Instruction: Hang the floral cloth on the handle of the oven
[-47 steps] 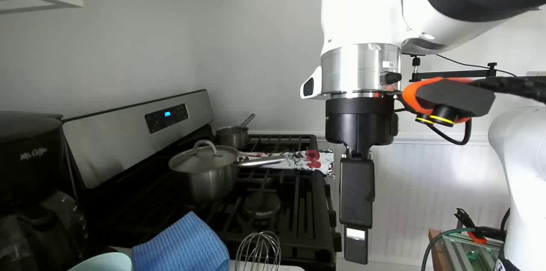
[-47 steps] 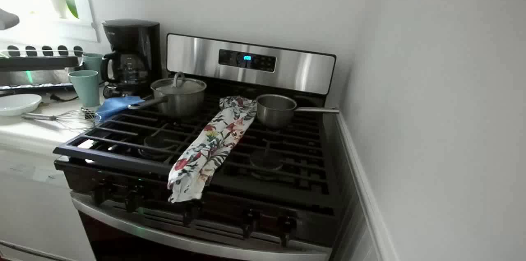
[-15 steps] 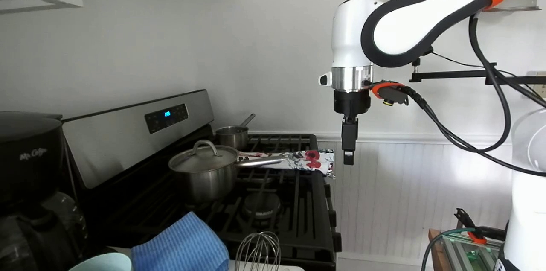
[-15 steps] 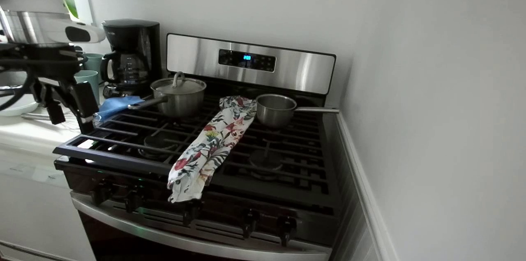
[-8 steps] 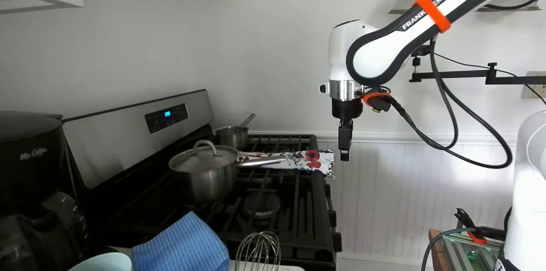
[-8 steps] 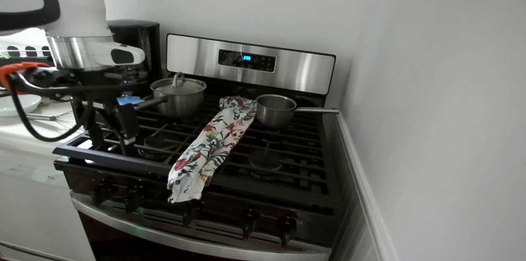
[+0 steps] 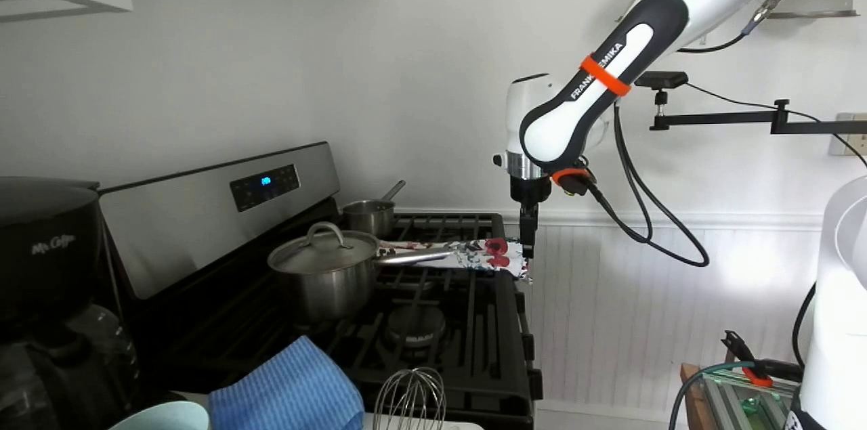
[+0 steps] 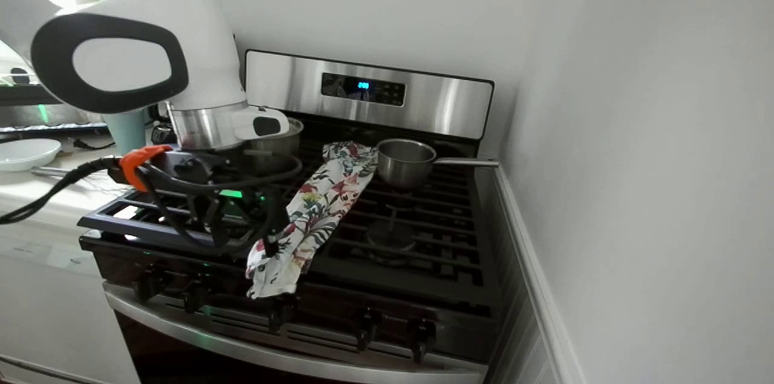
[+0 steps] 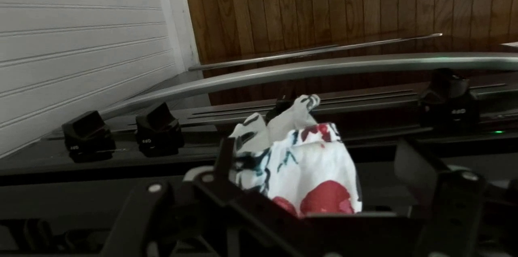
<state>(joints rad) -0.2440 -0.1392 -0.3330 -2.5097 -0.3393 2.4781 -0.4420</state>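
The floral cloth (image 8: 326, 202) lies lengthwise across the grates of the black oven (image 8: 435, 107), in both exterior views (image 7: 474, 255). Its front end hangs a little over the front edge, above the knobs. The oven's silver handle (image 8: 290, 362) runs below the knobs, with nothing on it; it also shows in the wrist view (image 9: 307, 71). My gripper (image 7: 527, 244) points down at the cloth's front end. In the wrist view the gripper (image 9: 321, 164) is open, with the cloth (image 9: 311, 164) between the fingers, nearer the left one. Whether the fingertips touch the cloth cannot be told.
A lidded pot (image 7: 332, 284) stands beside the cloth, its handle pointing away from it. A small saucepan (image 8: 406, 165) stands against the cloth's far end. Knobs (image 9: 160, 129) line the front. A blue cloth (image 7: 291, 389) and a whisk (image 7: 410, 399) lie on the counter. A wall (image 8: 635, 190) borders the stove.
My gripper has moved along the stove front from the counter side, coming in and down to the floral cloth's front end. The cloth and pots have not moved.
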